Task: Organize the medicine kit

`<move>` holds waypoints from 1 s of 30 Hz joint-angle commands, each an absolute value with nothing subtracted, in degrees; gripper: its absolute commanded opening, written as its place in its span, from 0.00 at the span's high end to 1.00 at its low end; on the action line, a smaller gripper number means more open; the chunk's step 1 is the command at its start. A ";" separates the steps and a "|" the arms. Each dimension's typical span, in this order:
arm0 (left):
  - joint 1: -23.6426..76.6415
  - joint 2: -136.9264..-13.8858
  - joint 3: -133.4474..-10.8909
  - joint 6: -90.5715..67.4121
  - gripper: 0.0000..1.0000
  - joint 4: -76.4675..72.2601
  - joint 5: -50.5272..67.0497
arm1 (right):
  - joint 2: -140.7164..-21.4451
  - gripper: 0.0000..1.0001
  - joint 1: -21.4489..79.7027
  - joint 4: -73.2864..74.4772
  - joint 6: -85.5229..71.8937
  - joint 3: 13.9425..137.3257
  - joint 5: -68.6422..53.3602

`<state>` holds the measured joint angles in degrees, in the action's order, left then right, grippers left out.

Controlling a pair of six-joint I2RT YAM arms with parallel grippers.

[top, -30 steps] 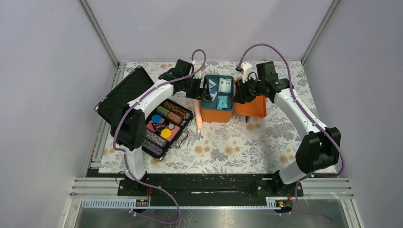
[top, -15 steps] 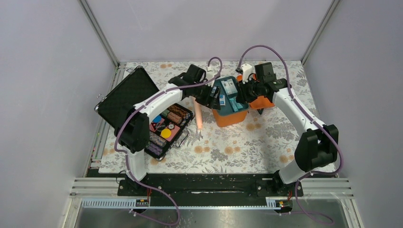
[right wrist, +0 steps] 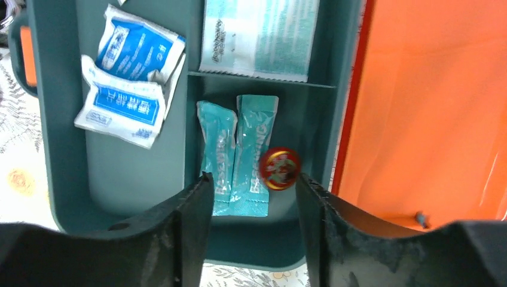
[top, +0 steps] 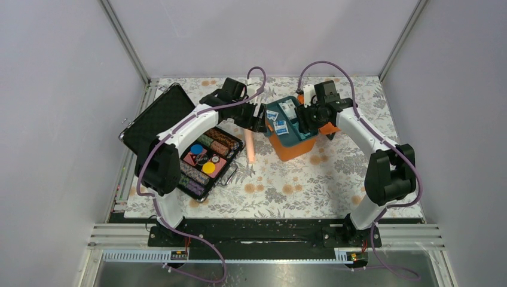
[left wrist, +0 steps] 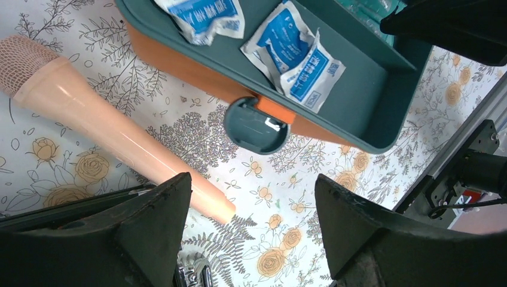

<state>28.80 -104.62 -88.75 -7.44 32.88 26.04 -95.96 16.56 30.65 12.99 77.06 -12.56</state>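
The small orange plastic medicine kit [top: 294,149] lies open near the table's far edge; right fingers [right wrist: 185,239] stand parted above a small red round disc [right wrist: 279,168] inside, left fingers [left wrist: 149,233] wide, empty. Best rise straight up.

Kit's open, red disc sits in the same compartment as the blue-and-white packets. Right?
No. Right wrist view: the red disc lies with the two teal sachets; the blue-and-white packets are in the neighbouring compartment. The kit is open.
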 commanded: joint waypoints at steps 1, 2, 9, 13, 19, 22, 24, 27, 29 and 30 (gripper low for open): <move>28.55 -102.21 -89.51 -7.03 0.25 31.15 24.91 | -95.65 0.35 16.96 29.68 11.61 80.55 -8.75; 28.56 -102.22 -89.68 -7.03 0.25 31.27 24.92 | -94.96 0.33 16.98 29.85 11.49 80.54 -8.41; 28.20 -102.37 -91.49 -5.92 0.25 32.49 24.51 | -86.76 0.26 15.10 32.46 10.23 79.04 -8.09; 27.33 -102.94 -93.64 -4.85 0.25 33.93 24.46 | -82.33 0.23 7.28 32.38 2.61 76.32 -15.97; 25.80 -104.52 -97.40 -2.65 0.24 37.19 24.83 | -81.36 0.06 -10.08 24.94 -18.77 65.30 -21.32; 25.39 -106.46 -99.80 -0.73 0.24 40.65 24.91 | -84.20 0.04 -16.42 14.76 -27.95 59.16 -28.72; 24.82 -107.15 -100.21 1.13 0.24 42.21 25.48 | -86.72 0.04 -19.00 3.48 -34.51 55.23 -36.75; 23.74 -108.29 -100.67 7.01 0.23 47.85 26.52 | -92.05 0.03 -20.29 -12.04 -41.84 52.85 -47.52; 22.72 -109.22 -101.16 10.79 0.23 52.13 25.09 | -95.41 0.02 -20.30 -18.26 -45.08 53.22 -50.59; 22.07 -109.13 -100.68 12.17 0.23 53.18 24.55 | -96.93 0.02 -20.35 -21.05 -46.91 53.33 -51.29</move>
